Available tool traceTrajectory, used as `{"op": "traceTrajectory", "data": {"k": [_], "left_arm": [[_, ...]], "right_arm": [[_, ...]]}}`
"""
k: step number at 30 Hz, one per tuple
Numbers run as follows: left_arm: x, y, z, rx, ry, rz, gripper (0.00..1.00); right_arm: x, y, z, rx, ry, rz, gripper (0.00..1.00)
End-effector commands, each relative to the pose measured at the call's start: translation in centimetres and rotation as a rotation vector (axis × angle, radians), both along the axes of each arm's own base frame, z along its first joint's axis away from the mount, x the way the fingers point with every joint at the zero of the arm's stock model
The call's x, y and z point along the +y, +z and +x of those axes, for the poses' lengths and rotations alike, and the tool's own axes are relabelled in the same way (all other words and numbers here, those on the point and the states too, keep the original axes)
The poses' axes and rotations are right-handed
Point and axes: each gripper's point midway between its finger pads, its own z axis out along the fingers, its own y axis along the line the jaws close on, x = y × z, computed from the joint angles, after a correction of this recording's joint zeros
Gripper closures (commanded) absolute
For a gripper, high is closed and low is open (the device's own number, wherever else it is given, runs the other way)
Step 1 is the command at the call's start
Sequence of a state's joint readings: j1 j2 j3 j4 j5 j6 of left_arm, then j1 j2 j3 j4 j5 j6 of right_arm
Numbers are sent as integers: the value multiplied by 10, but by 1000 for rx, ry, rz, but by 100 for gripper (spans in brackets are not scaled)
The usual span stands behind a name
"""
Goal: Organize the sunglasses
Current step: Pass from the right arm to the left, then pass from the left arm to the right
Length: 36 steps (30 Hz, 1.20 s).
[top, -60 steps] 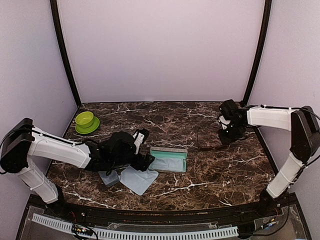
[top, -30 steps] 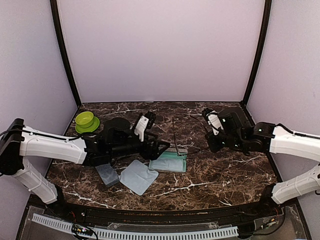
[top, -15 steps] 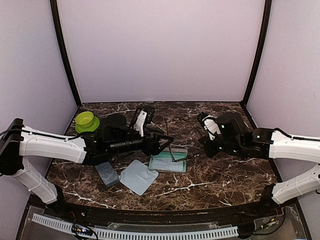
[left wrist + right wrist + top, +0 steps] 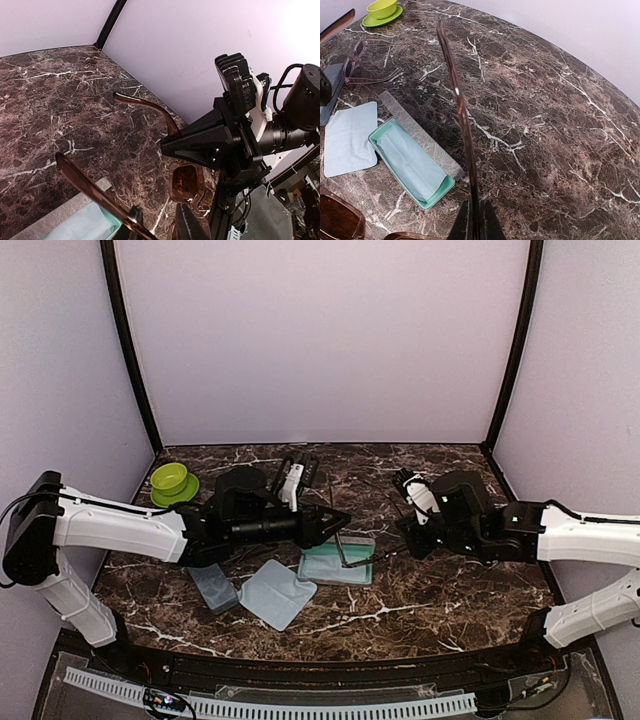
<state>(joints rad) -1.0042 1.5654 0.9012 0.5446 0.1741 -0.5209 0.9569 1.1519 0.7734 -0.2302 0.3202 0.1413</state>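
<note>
Brown-lensed sunglasses [image 4: 350, 548] hang in the air between my two grippers, above the open grey, teal-lined case [image 4: 368, 575]. My right gripper [image 4: 473, 220] is shut on one temple arm [image 4: 462, 115], which sticks straight out from its fingers. In the top view the right gripper [image 4: 403, 532] is just right of the case. My left gripper [image 4: 338, 520] has reached in from the left. In the left wrist view the left gripper [image 4: 160, 220] is closed in on the frame near a hinge, with one lens [image 4: 186, 182] just beyond its fingers.
A folded pale cloth lies inside the open case [image 4: 440, 187]. A loose pale cloth [image 4: 275, 593] and a closed grey case [image 4: 215, 588] lie near the front left. A second, pinkish pair of glasses [image 4: 365, 67] lies by that case. A green bowl [image 4: 172, 483] sits back left.
The left gripper reached further right to the sunglasses and its jaws narrowed onto the frame. The right gripper carried the sunglasses leftward and higher, over the open case.
</note>
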Motion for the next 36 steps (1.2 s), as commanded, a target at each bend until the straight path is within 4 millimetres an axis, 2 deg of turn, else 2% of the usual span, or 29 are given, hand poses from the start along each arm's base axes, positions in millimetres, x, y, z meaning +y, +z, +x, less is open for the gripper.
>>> {"op": "traceTrajectory", "data": {"k": [1,4,11,17,25,30,36], "left_arm": [[-5,15,1,12,-8,-47,77],[-6,15,2,26,-4,-52,87],[-5,14,5,115,36,-83,100],[-4,17,6,163,55,-103,100],[-4,21,4,157,43,-98,100],[-4,15,2,154,32,-73,100],[-3,7,2,148,34,-47,100]], "right_arm": [[7,7,3,-30,-14,43,100],[9,3,3,-28,-18,35,100],[11,2,4,-38,-36,27,95],[13,1,5,-53,-42,19,86],[16,5,7,-63,-51,24,69],[14,13,10,-73,-77,27,58],[20,26,10,-63,-65,48,45]]}}
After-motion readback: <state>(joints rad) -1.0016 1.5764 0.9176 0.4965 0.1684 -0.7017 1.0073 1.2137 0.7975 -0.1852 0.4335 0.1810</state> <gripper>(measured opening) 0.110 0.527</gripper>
